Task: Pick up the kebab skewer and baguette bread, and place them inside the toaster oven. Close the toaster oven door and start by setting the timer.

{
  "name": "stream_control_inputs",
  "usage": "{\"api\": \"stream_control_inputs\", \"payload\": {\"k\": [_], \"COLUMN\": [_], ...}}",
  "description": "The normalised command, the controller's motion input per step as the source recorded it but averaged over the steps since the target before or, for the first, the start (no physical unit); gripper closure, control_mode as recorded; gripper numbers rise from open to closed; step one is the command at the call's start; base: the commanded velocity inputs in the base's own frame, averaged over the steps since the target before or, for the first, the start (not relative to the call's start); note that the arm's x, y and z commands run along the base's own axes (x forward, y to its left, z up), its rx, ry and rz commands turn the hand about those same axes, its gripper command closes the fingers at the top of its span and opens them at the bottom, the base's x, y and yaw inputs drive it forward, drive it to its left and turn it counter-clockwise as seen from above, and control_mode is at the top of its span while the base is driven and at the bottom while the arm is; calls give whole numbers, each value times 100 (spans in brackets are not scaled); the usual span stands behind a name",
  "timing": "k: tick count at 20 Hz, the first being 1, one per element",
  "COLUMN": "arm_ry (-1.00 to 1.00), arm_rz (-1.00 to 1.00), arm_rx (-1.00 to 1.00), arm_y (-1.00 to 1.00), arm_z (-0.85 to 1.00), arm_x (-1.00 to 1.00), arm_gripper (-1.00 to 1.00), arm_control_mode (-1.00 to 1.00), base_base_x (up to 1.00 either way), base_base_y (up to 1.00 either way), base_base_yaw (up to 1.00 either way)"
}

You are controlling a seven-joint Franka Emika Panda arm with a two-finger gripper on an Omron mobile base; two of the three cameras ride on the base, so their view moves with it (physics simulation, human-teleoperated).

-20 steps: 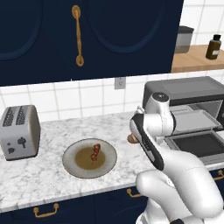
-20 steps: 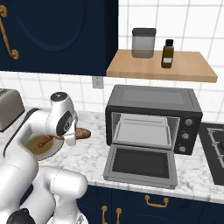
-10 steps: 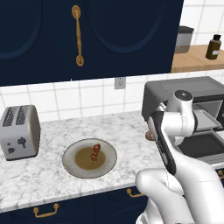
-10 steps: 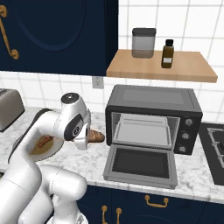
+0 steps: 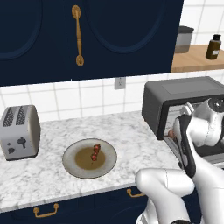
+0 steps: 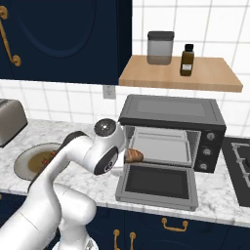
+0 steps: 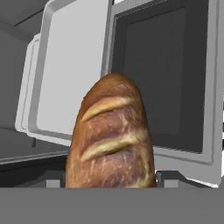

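Note:
The baguette bread [image 7: 111, 140], tan-brown with a ridged top, sticks out from my gripper [image 7: 111, 180], which is shut on it. In the right base view the baguette bread [image 6: 134, 156] hangs at the left edge of the toaster oven [image 6: 171, 111] opening, just above the toaster oven door [image 6: 157, 183], which lies dropped open. A pale tray [image 6: 161, 146] sits inside the oven. The kebab skewer [image 5: 95, 152] with red and brown chunks lies on a round plate [image 5: 72, 168] on the counter, well left of the toaster oven [image 5: 175, 94].
A silver two-slot toaster [image 5: 19, 131] stands at the counter's left. A wooden shelf [image 6: 180, 78] above the oven holds a grey jar [image 6: 160, 47] and a dark bottle [image 6: 186, 59]. A stove top [image 6: 239, 163] lies right of the oven. Dark cabinets hang overhead.
My arm has swung right from beside the plate to the oven front, carrying the baguette bread with it. The skewer and plate have not moved.

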Motion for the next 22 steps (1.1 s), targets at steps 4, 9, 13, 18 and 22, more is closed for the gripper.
{"api": "stream_control_inputs", "payload": {"k": [4,9,13,18,22], "arm_ry": [-21,-10,0,0,0], "arm_rz": [0,0,5,1,2], "arm_rx": [3,6,9,2,0], "arm_y": [-87,-71,-45,-16,-16], "arm_z": [14,37,20,-1,-24], "arm_x": [2,26,59,52,38], "arm_gripper": [100,100,100,100,100], "arm_control_mode": [-100,-100,-100,-100,-100], "base_base_x": [0,0,0,0,0], "base_base_y": [0,0,0,0,0], "base_base_yaw": [0,0,0,0,0]}}
